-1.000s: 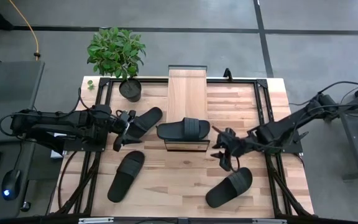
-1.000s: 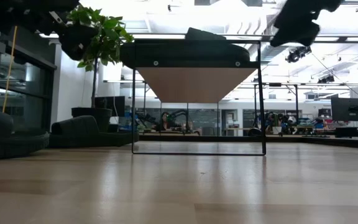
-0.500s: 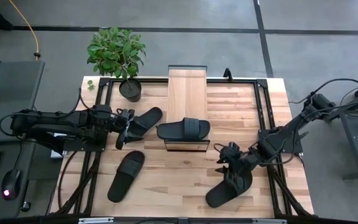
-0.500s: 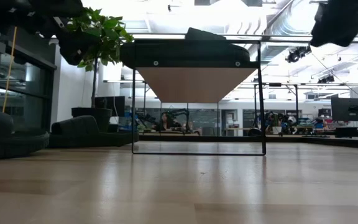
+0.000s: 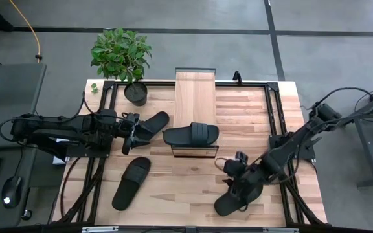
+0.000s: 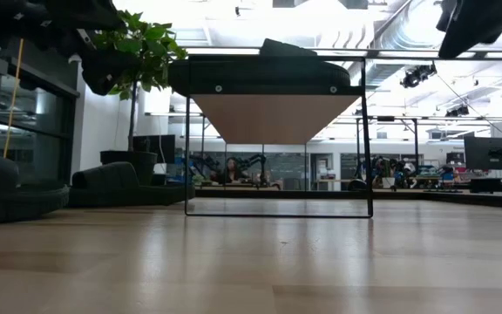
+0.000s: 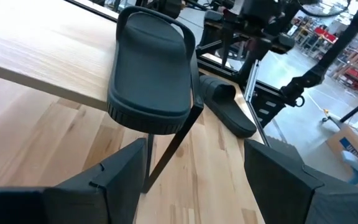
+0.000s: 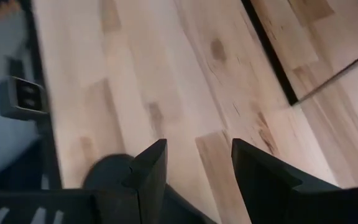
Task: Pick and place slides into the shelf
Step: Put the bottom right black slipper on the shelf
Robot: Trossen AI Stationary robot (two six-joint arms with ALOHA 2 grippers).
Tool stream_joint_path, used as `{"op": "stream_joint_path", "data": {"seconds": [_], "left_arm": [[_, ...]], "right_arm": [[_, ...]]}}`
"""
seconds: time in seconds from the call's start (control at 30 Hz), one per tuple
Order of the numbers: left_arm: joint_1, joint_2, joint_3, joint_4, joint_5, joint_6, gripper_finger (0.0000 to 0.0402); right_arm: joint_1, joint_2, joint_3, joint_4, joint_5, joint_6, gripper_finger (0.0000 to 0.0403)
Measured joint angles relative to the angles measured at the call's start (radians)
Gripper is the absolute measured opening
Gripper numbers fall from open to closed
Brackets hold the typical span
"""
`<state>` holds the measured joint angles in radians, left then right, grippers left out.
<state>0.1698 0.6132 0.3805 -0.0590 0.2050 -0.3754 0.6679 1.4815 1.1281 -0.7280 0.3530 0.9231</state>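
The shelf [image 5: 196, 97] is a narrow light-wood rack running from the table's far edge toward its middle. One black slide [image 5: 191, 134] lies across the shelf's near end, also seen in the left wrist view [image 7: 151, 68]. A second slide [image 5: 150, 125] lies on the table left of the shelf, and a third slide [image 5: 131, 182] lies near the front left. My left gripper [image 5: 127, 140] hovers open by the second slide's near end, nothing between its fingers [image 7: 110, 180]. A fourth slide [image 5: 238, 195] lies at the front right. My right gripper [image 5: 234, 175] stands open above its far end [image 8: 107, 174].
A potted plant [image 5: 125, 58] stands at the table's far left corner. Dark frame rails [image 5: 274, 116] run along the table's sides. Bare wooden tabletop [image 5: 186, 188] stretches between the two front slides.
My right gripper has moved toward the table's near edge, from beside the shelf's near end to above the front-right slide, tipping further downward. Its fingers stay open. No slide has moved.
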Motion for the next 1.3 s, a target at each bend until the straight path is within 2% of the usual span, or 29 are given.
{"op": "stream_joint_path", "data": {"seconds": [0.37, 0.6, 0.83, 1.0, 1.3], "left_arm": [[0.000, 0.000, 0.000, 0.002, -0.009, 0.001, 0.0250], [0.000, 0.000, 0.000, 0.003, -0.016, 0.003, 0.0250], [0.000, 0.000, 0.000, 0.007, -0.033, 0.003, 0.0250], [0.000, 0.000, 0.000, 0.005, -0.042, -0.005, 0.0250], [0.000, 0.000, 0.000, -0.059, -0.041, -0.050, 0.0250]], "right_arm": [[0.040, 0.281, 0.355, -0.479, 0.012, 0.180, 0.0172], [0.042, 0.416, 0.506, -0.629, 0.013, 0.193, 0.0172], [0.042, 0.458, 0.529, -0.698, -0.032, 0.296, 0.0172], [0.064, 0.458, 0.528, -0.759, -0.031, 0.427, 0.0172], [0.133, 0.458, 0.527, -0.760, -0.011, 0.584, 0.0172]]}}
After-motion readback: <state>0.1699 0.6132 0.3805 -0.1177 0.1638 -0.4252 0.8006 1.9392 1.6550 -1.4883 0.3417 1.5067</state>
